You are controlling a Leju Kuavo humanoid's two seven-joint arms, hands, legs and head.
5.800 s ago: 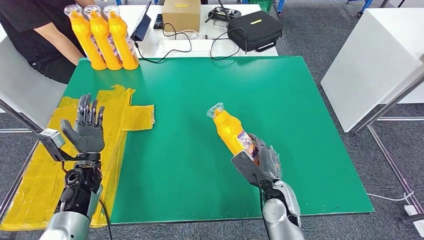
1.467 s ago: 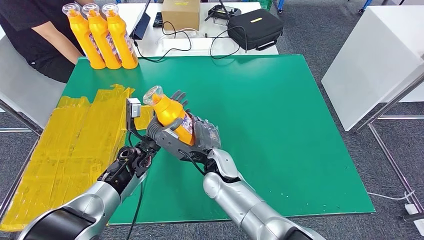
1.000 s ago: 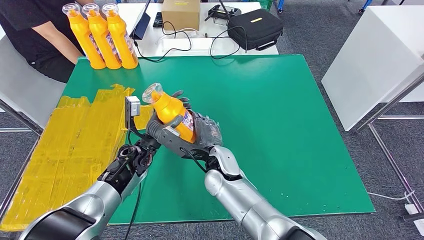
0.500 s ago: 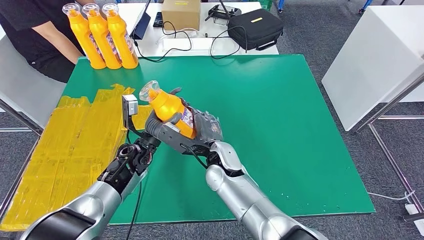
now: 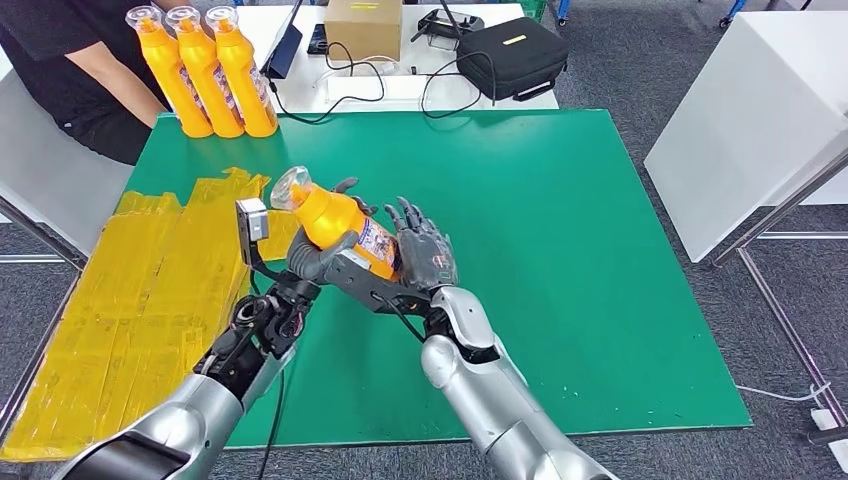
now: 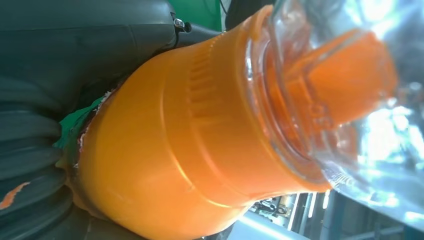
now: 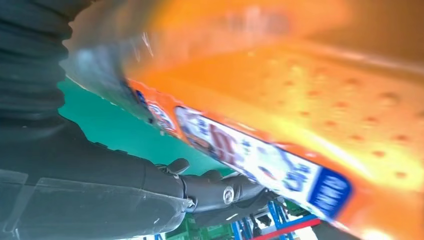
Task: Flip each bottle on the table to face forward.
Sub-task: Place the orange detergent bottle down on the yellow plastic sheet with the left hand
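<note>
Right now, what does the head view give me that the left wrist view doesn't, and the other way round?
Head view alone: three upright orange plastic bottles at the table's far left corner, the yellow taped sheet, and the right hand with fingers spread beside the held bottle's label. Left wrist view alone: the orange spout close up inside the clear cap. Both: the green table top, only patches of it in the left wrist view, and the held orange plastic bottle in the left hand.

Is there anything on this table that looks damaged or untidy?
Yes. The yellow sheeting on the green table looks crumpled and patchy, with uneven edges. The three standing bottles stand neatly in a row.
</note>
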